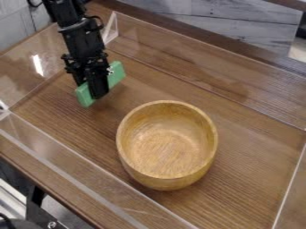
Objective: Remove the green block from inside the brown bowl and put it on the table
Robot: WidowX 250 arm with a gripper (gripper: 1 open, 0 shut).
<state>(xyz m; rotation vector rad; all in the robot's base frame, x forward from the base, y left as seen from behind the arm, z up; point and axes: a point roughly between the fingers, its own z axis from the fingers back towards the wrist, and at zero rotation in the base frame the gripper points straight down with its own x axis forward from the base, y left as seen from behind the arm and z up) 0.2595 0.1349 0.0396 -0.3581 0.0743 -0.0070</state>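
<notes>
- end effector [96, 89], black, upper left of frame, pointing steeply down, fingers clamped on the green block [91, 92]
- green block sits tilted between the fingers, lower end at or right on the table [239, 98]; can't tell if it actually touches the surface
- block is outside the brown bowl [167, 143], up and left of it, clearly apart from the rim
- brown bowl lower centre of frame, upright on the table, inside looks bare, wood grain visible
- table is brown wood-grain, fills most of the frame
- clear acrylic walls [72, 192] run along the table edges, one across the lower left, one along the top behind the arm
- black arm [70, 18] comes in from top left corner
</notes>
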